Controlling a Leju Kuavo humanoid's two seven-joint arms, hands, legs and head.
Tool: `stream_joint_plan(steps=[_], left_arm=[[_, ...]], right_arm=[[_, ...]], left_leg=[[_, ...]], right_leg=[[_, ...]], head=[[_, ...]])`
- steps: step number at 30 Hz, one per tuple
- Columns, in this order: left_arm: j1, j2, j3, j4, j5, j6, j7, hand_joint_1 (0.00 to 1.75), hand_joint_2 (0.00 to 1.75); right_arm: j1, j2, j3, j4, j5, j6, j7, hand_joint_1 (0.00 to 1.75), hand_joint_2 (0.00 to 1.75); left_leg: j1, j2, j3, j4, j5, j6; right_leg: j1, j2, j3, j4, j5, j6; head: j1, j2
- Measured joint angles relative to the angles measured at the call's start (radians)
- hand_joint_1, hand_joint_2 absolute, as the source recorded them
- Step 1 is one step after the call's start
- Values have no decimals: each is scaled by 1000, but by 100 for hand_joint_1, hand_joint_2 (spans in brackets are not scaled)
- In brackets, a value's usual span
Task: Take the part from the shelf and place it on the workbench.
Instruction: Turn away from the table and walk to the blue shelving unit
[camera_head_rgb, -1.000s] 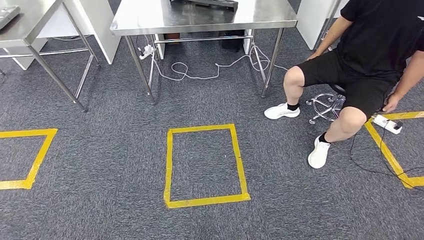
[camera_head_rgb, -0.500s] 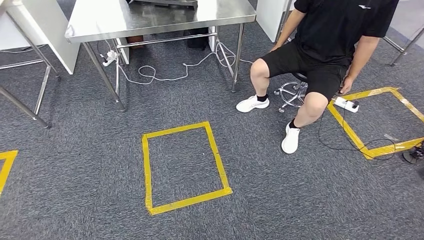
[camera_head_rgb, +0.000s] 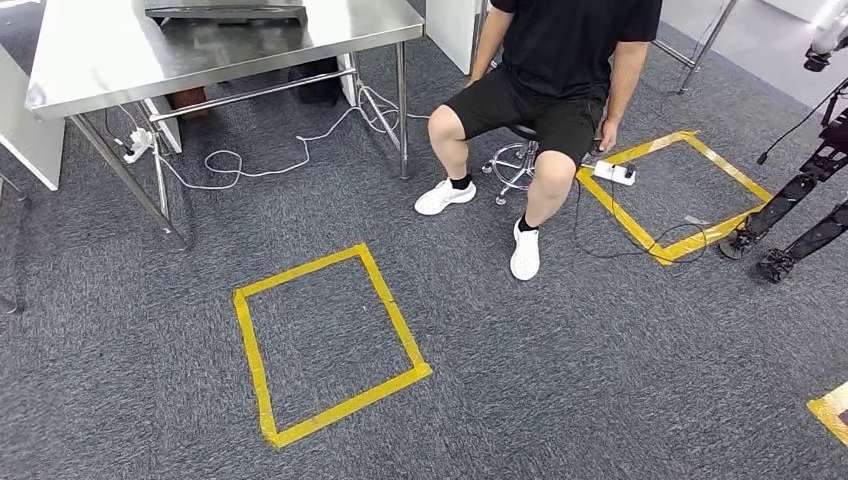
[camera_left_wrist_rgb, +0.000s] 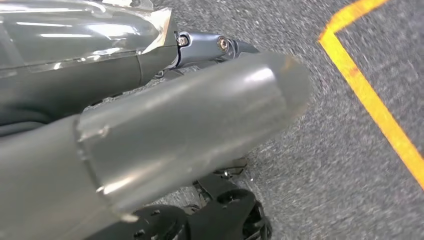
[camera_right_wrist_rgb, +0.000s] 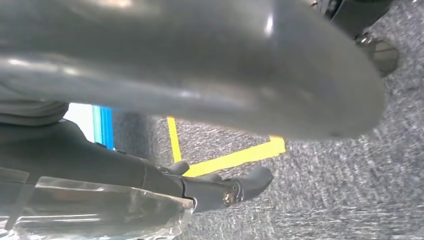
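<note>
Grey carpet (camera_head_rgb: 560, 380) marked with a yellow tape rectangle (camera_head_rgb: 330, 345) is seen beside a steel table (camera_head_rgb: 90, 60) and a seated person (camera_head_rgb: 560, 70); neither hand (camera_left_wrist_rgb: 165, 135) grasps anything.

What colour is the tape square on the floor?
Yellow; the tape square on grey carpet shows best in the head view.

Sitting on a stool (camera_head_rgb: 517, 165) largely hidden by legs, person (camera_head_rgb: 560, 70) being cut off at the head view's top edge. Blurring close up, left hand (camera_left_wrist_rgb: 190, 135) and right hand (camera_right_wrist_rgb: 200, 65), fingers staying open.
</note>
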Motion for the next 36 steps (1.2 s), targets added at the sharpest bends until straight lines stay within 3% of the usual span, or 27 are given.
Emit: stream_joint_plan(steps=[1, 3, 5, 7, 8, 9, 10, 12, 14, 16, 18, 20, 22, 23, 24, 25, 27, 29, 30, 31, 33, 35, 36], left_arm=[[-1, 0, 0, 0, -2, 0, 0, 0, 0], [-2, -1, 0, 0, -5, -1, 1, 0, 0], [0, -1, 0, 0, -11, -4, 6, 0, 0], [2, -1, 0, 1, -16, -7, 14, 0, 0], [1, 0, 0, 1, -18, -7, 18, 0, 0], [1, 0, 0, 1, -19, -7, 21, 0, 0], [0, 0, 0, 1, -21, -7, 23, 0, 0], [0, 0, 0, 2, -24, -6, 27, 0, 0], [-2, 0, 0, 2, -25, -6, 29, 0, 0], [-7, 0, 0, 2, -27, -7, 31, 0, 0], [-10, -1, -1, 2, -33, -8, 32, 0, 0], [-10, 0, -1, 3, -37, -9, 35, 0, 0], [-10, 1, -1, 3, -39, -10, 38, 0, 0], [-11, 1, -1, 3, -40, -10, 40, 0, 0], [-12, 1, -1, 3, -42, -10, 41, 0, 0], [-13, 0, -1, 3, -43, -11, 42, 0, 0], [-16, -1, -3, 3, -45, -11, 43, 0, 0], [-19, -1, -6, 2, -47, -11, 43, 0, 0], [-21, -2, -6, 2, -47, -11, 43, 0, 0], [-24, -2, -7, 2, -48, -11, 44, 0, 0], [-28, -2, -8, 2, -48, -10, 45, 0, 0], [-26, -2, -9, 3, -49, -10, 47, 0, 0], [-24, -2, -10, 3, -51, -9, 49, 0, 0]], right_arm=[[2, 0, 0, 1, -1, 0, 3, 0, 0], [4, 1, -1, 2, -4, 0, 12, 0, 0], [1, 4, -2, 2, -8, 0, 25, 0, 0], [-1, 7, -3, 2, -9, 0, 35, 0, 0], [-1, 9, -4, 2, -9, 0, 40, 0, 0], [-1, 10, -4, 2, -9, 1, 44, 0, 0], [-1, 11, -4, 2, -9, 2, 48, 0, 0], [-5, 13, -4, 2, -9, 4, 55, 0, 0], [-9, 15, -4, 2, -10, 5, 59, 0, 0], [-7, 16, -5, 2, -10, 5, 63, 0, 0], [-5, 16, -6, 3, -10, 6, 66, 0, 0], [-7, 18, -8, 4, -10, 6, 66, 0, 0], [-8, 20, -9, 4, -9, 7, 64, 0, 0], [-8, 20, -9, 4, -9, 7, 64, 0, 0], [-6, 19, -10, 4, -8, 7, 63, 0, 0], [-6, 19, -10, 4, -7, 7, 63, 0, 0], [-8, 20, -10, 4, -7, 6, 61, 0, 0], [-11, 21, -11, 4, -7, 6, 58, 0, 0], [-11, 21, -11, 4, -7, 6, 57, 0, 0], [-10, 21, -12, 4, -7, 6, 57, 0, 0], [-8, 23, -13, 4, -7, 4, 60, 0, 0], [-9, 26, -16, 4, -7, 1, 65, 0, 0], [-9, 27, -18, 4, -7, 0, 68, 0, 0]], left_leg=[[3, -5, 0, 3, -3, -7], [9, -59, -16, 46, -42, -20], [13, -121, -63, 164, -121, -27], [16, -136, -109, 279, -170, -30], [18, -137, -112, 292, -165, -32], [22, -140, -96, 265, -139, -32], [27, -150, -68, 208, -103, -33], [36, -192, -12, 82, -48, -34], [36, -214, 6, 30, -39, -29], [30, -194, 4, 25, -35, -12], [27, -168, 1, 17, -24, 9], [22, -137, -3, 14, -19, 21], [15, -104, -8, 14, -18, 25], [13, -89, -10, 15, -17, 25], [11, -75, -10, 15, -17, 25], [10, -62, -9, 15, -17, 25], [6, -39, -4, 16, -19, 21], [1, -19, 3, 16, -22, 12], [-1, -9, 6, 15, -23, 6], [0, -2, 8, 16, -25, 1], [6, -36, 0, 41, -49, -11], [13, -102, -41, 138, -114, -19], [15, -122, -70, 206, -150, -21]], right_leg=[[-6, 11, 1, -2, 4, -8], [-18, 31, 1, -6, 15, -25], [-21, 52, -6, -5, 23, -37], [-19, 78, -13, -4, 28, -39], [-19, 92, -14, -2, 30, -38], [-21, 107, -14, 0, 31, -36], [-22, 122, -15, 2, 31, -35], [-19, 149, -21, 14, 30, -28], [-15, 171, -38, 21, 34, -12], [-15, 184, -58, 20, 41, 7], [-13, 142, -83, 56, 22, 13], [-12, 83, -134, 167, -39, 4], [-12, 68, -185, 287, -91, 5], [-12, 66, -186, 304, -96, 10], [-12, 62, -165, 280, -86, 17], [-11, 51, -123, 218, -65, 24], [-4, -1, -37, 74, -24, 24], [7, -31, -7, 14, -5, 8], [12, -22, -10, 15, -1, 2], [7, -9, -10, 13, 3, -7], [-6, 13, -7, 8, 13, -23], [-13, 36, -9, 5, 22, -37], [-14, 49, -13, 6, 24, -41]], head=[[0, 0], [-2, 0], [-5, 0], [-6, 0], [-6, 0], [-6, 0], [-6, 0], [-7, 0], [-7, 0], [-6, 0], [-2, 0], [4, 0], [7, 0], [7, 0], [7, 0], [7, 0], [8, 0], [7, 0], [7, 0], [6, 0], [4, 0], [1, 0], [0, 0]])
